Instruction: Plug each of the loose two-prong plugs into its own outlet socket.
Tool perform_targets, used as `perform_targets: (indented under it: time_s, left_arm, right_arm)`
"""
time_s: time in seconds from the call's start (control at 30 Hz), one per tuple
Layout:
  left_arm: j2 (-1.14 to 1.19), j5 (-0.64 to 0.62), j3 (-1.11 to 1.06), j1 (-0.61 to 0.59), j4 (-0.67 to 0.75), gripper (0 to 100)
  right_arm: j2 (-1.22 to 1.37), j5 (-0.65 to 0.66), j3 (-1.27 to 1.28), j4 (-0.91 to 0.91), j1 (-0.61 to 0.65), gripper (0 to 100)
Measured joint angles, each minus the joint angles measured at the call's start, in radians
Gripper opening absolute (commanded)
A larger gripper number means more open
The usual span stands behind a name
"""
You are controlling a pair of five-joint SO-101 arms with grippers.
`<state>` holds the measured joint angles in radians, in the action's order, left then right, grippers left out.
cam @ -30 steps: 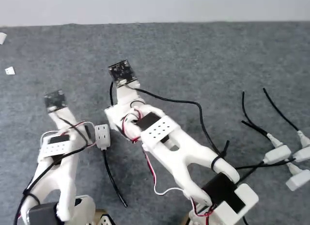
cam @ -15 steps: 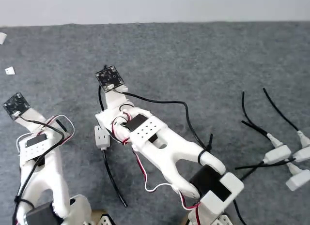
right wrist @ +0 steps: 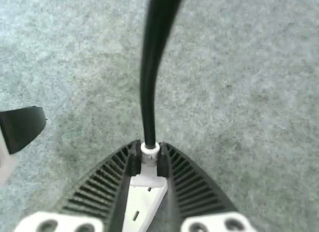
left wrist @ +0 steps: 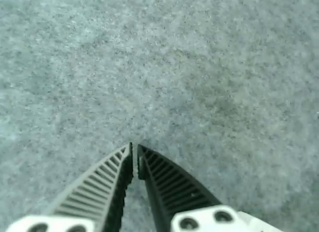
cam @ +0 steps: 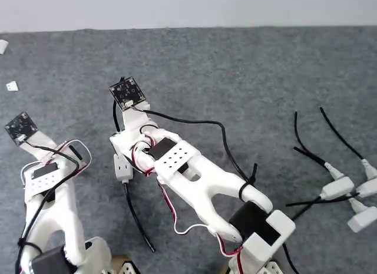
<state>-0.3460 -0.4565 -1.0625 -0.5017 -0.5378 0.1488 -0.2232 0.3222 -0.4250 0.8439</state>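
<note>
A white outlet block (cam: 122,167) with a black cord (cam: 136,218) lies on the grey carpet in the high view, just beside the right arm's wrist (cam: 154,151). In the right wrist view my right gripper (right wrist: 149,153) is shut on a separate white plug where its cord (right wrist: 152,67) comes out. Three loose white plugs (cam: 338,187) with black cords lie far off at the right edge. My left gripper (left wrist: 134,148) is shut over bare carpet with nothing in it. The left arm (cam: 47,182) stands apart, left of the block.
Small white scraps (cam: 12,85) lie at the far left. A black and white part (right wrist: 20,128) shows at the edge of the right wrist view. The carpet's middle and far side are bare.
The left arm has swung left, away from the outlet block. The right arm's wrist has shifted left, and the block has stayed about where it was.
</note>
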Motion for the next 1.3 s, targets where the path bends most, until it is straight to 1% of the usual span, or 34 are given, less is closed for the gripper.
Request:
perform_targets:
  time_s: [0.13, 0.6, 0.7, 0.8, 0.87, 0.97, 1.03, 1.1, 1.2, 1.3]
  left_arm:
    - [0.0, 0.0, 0.0, -0.015, 0.0, 1]
    - [0.0, 0.0, 0.0, -0.014, 0.037, 1]
    - [0.0, 0.011, 0.0, -0.009, 0.035, 1]
    - [0.0, 0.11, 0.0, 0.055, -0.002, 1]
    - [0.0, 0.155, 0.0, 0.078, -0.029, 1]
    - [0.0, 0.172, 0.0, 0.083, -0.04, 1]
    - [0.0, 0.172, 0.0, 0.084, -0.04, 1]
    - [0.0, 0.172, 0.0, 0.084, -0.04, 1]
    - [0.0, 0.172, 0.0, 0.084, -0.04, 1]
    - [0.0, 0.172, 0.0, 0.084, -0.04, 1]
  right_arm:
    - [0.009, 0.0, 0.0, 0.0, 0.018, 0.8]
    - [0.06, 0.0, -0.014, 0.014, 0.012, 0.8]
    - [0.06, 0.023, -0.014, 0.002, 0.005, 0.8]
    - [0.012, 0.098, -0.012, -0.118, -0.015, 0.8]
    - [-0.035, 0.158, -0.011, -0.241, -0.028, 0.8]
    - [-0.115, 0.186, -0.012, -0.457, -0.074, 0.8]
    - [-0.144, 0.187, 0.005, -0.578, -0.129, 0.8]
    - [-0.153, 0.19, 0.051, -0.606, -0.199, 0.8]
    - [-0.153, 0.192, 0.115, -0.594, -0.301, 1.3]
    - [-0.153, 0.193, 0.14, -0.586, -0.345, 1.3]
